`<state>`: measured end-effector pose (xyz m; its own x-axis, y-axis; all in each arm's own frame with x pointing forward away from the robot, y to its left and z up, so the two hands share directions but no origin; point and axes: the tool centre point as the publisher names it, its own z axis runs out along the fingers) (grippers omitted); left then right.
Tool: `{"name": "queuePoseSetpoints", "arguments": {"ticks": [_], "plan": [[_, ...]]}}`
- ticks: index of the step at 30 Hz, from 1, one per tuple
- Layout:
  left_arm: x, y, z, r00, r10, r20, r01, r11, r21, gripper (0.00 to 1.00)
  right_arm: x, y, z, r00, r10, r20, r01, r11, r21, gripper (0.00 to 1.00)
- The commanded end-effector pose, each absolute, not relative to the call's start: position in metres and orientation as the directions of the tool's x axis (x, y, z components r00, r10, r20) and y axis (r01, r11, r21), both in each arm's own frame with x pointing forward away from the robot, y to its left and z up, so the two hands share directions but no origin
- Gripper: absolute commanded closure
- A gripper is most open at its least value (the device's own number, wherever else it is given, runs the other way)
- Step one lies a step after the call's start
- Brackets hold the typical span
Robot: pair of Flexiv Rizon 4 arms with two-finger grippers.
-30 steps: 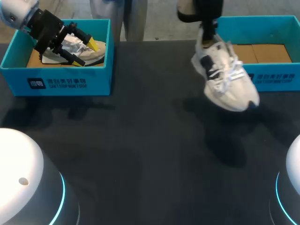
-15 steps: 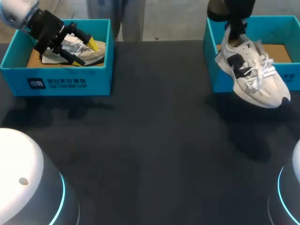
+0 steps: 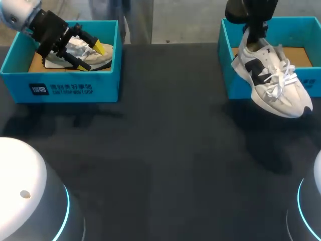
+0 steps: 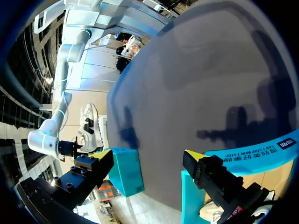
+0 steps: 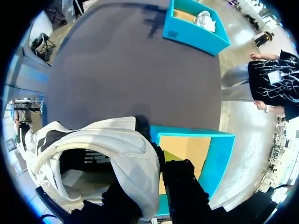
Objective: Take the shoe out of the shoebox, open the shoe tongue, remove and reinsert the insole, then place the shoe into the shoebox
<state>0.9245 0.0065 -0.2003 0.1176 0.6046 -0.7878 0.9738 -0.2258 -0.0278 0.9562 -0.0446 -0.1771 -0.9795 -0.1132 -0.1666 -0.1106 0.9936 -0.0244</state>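
Tabletop [image 3: 160, 150] dark between teal shoeboxes [image 3: 60, 88]; right tool [image 3: 253, 36] tight around white shoe [image 3: 273, 83], left tool [image 3: 92, 56] agape.

The left pincer [image 4: 144, 154] gapes wide over a blue shoebox [image 4: 252, 151], a white shoe [image 4: 88, 130] far ahead.

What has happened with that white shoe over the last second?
The right hand, shut on the white shoe, carried it rightward from over the table to the front wall of the right shoebox. The left hand stayed open high above the left shoebox, over the other shoe.
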Motion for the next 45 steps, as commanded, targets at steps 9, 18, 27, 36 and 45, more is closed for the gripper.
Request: {"name": "queuePoseSetpoints", "arguments": {"ticks": [9,18,27,36,45], "plan": [[0.923,0.006,-0.2,0.119,0.607,-0.786,0.974,-0.225,-0.026,0.0,0.989,-0.084,-0.173,-0.983,-0.108,-0.146,-0.095,0.991,-0.093,1.0],[0.923,0.006,-0.2,0.119,0.607,-0.786,0.974,-0.225,-0.026,0.0,1.032,-0.154,-0.176,-0.988,-0.075,-0.134,-0.055,0.987,-0.148,1.0],[0.923,0.006,-0.2,0.119,0.607,-0.786,0.974,-0.225,-0.026,0.0,1.056,-0.218,-0.176,-0.99,-0.027,-0.135,-0.005,0.987,-0.161,1.0],[0.923,0.006,-0.2,0.119,0.607,-0.786,0.974,-0.225,-0.026,0.0,1.065,-0.255,-0.183,-0.986,0.076,-0.146,0.098,0.984,-0.146,1.0],[0.923,0.006,-0.2,0.119,0.607,-0.786,0.974,-0.225,-0.026,0.0,1.054,-0.267,-0.185,-0.893,0.416,-0.173,0.442,0.884,-0.153,1.0]]}}
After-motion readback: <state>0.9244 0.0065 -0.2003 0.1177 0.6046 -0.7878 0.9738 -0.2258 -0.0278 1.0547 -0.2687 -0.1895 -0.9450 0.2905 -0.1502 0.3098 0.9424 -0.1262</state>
